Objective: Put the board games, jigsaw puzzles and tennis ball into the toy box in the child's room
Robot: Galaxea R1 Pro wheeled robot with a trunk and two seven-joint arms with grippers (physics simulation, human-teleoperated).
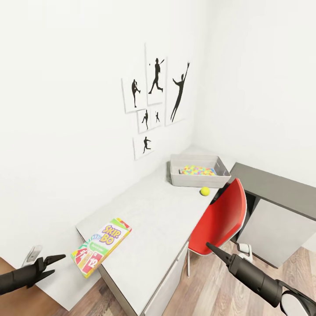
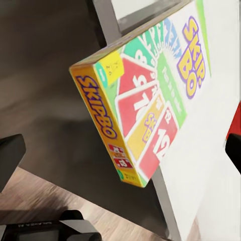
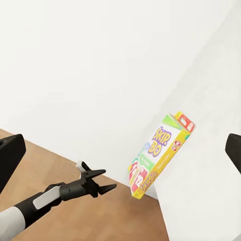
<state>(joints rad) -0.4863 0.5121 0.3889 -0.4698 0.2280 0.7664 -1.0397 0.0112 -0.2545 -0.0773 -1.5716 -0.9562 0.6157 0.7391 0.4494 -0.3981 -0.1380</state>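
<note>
At the left edge of the head view the left gripper (image 1: 59, 263) is seen low and just short of the table's near corner, its two fingers spread apart with nothing held between them. Just beside it, a board game (image 1: 101, 247) printed with big lettering lies flat on the table (image 1: 153, 219), one end jutting out past the corner over the floor; the overhang is confirmed in the left wrist view, where the box (image 2: 145, 95) is shown with dark floor beneath its yellow end. Further along, near the far end of the table, the toy box (image 1: 199, 170) is set against the wall, with bright jigsaw-patterned pieces (image 1: 198, 170) seen inside it. The tennis ball (image 1: 205, 191) rests on the tabletop just in front of the toy box. A red chair (image 1: 221, 219) is pushed up to the table's edge below it. At the right, the right gripper (image 1: 215, 253) is held beside the chair; it is parted, and nothing is seen in it.

The step in hand is judged to be the pick-up of the overhanging board game by the left arm. A short advance is called for, so that the jutting end is taken between the open fingers and clamped before being carried to the toy box
</note>
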